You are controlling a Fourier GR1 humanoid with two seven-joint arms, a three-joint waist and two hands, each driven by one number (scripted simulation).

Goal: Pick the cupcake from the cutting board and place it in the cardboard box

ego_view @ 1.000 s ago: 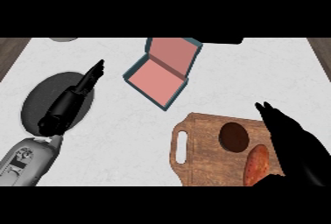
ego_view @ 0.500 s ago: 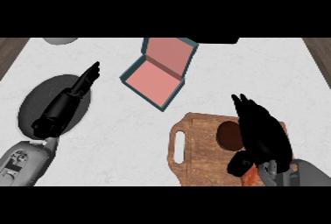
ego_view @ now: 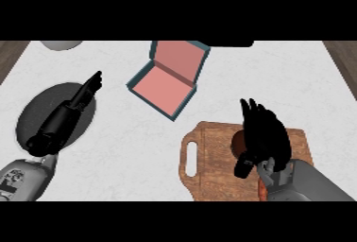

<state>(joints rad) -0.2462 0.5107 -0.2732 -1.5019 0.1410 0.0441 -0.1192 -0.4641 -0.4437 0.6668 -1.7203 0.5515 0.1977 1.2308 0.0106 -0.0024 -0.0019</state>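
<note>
Far left: left forearm (ego_view: 24, 182) comes in from the bottom edge, cut off there. Left hand (ego_view: 66, 118) lies over a dark oval patch (ego_view: 35, 111) on the white counter (ego_view: 279, 75), fingers straight and close together, pointing up and away. It holds nothing.

Top left: a grey round thing (ego_view: 61, 45), mostly cut off, can't say what it is.

Centre: box (ego_view: 162, 87) sits open, pink inside w/ teal edges, lid tipped back toward the far side.

Right of centre: wooden cutting board (ego_view: 213, 175), handle slot (ego_view: 190, 158) on its left end.

Cupcake (ego_view: 237, 142) is on the board. Only a brown curved sliver shows at the hand's left edge. It looks round from above, so no long axis or pointing direction can be made out.

Right hand (ego_view: 263, 134) is directly over the cupcake and hides most of it. Fingers are long and fairly straight, tips a bit spread, pointing away. No curl round the cupcake is visible.

Right forearm (ego_view: 310, 186) covers the board's near right corner.
</note>
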